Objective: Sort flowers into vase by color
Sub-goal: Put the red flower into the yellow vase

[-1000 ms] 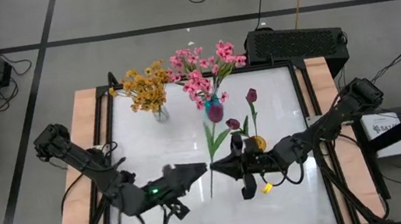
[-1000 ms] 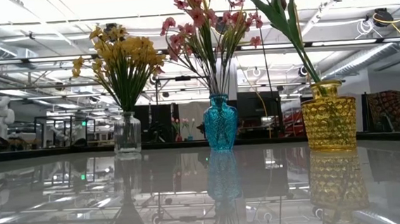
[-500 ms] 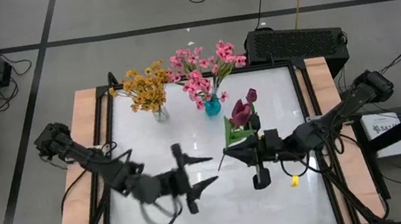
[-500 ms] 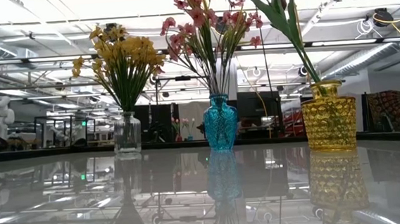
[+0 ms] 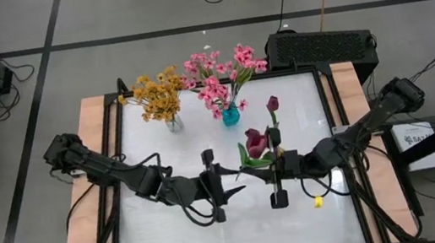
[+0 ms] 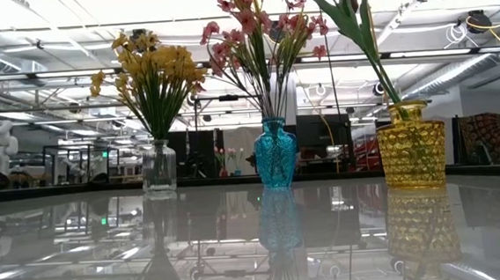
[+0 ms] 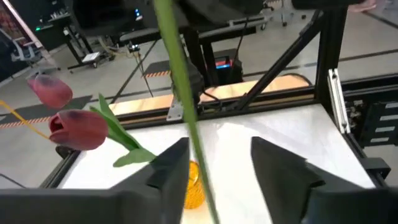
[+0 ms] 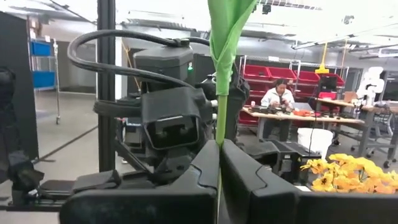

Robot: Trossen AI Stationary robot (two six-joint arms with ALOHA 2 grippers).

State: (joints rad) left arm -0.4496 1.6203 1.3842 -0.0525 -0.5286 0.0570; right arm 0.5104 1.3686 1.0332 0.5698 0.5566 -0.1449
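We have the right pincer [image 8: 219, 180] pressed together on the green stem [image 8: 221, 93] of a tulip [image 5: 256, 143], held in the air just in front of the yellow vase [image 6: 411, 144], which already carries a tulip. Its dark magenta bud is out of the left wrist view, above the frame, and the flower is held about upright. Our left pincer [image 7: 217, 177] sits just beside the right one at the middle of the white counter [image 5: 166, 239], its fingers spread with the same stem running between them and not yet pinched, as far as we can see. The yellow flowers [image 5: 156, 96] stand in the clear vase [image 6: 158, 168] and the pink flowers [image 5: 219, 74] in the blue vase [image 6: 276, 153], at the counter's far side.

We judge this tulip light, with a thin, springy stem and a top-heavy bud that will swing. Best to take hold low on the bare stem, clear of the leaf [image 7: 121, 134], and squeeze gently.
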